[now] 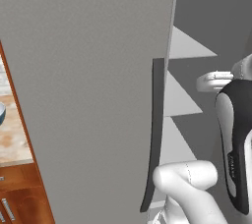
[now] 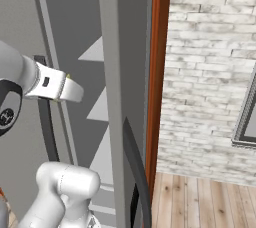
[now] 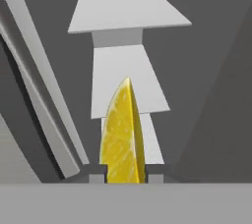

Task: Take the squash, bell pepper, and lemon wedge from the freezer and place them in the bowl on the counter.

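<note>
In front of the open freezer [image 1: 88,70], the pincer [image 3: 127,178] is pinched narrow on the lemon wedge [image 3: 122,134], so that one's in hand. In the hand view the wedge stands up between the two tips, long axis pointing away along the pincer toward the pale shelves [image 3: 125,9]. The bowl [image 1: 2,112] just peeks in at the far left of the left base view, on the bench [image 1: 12,142], other side of the freezer door. So I'd guess the wedge needs backing away and swinging left around that door.
</note>
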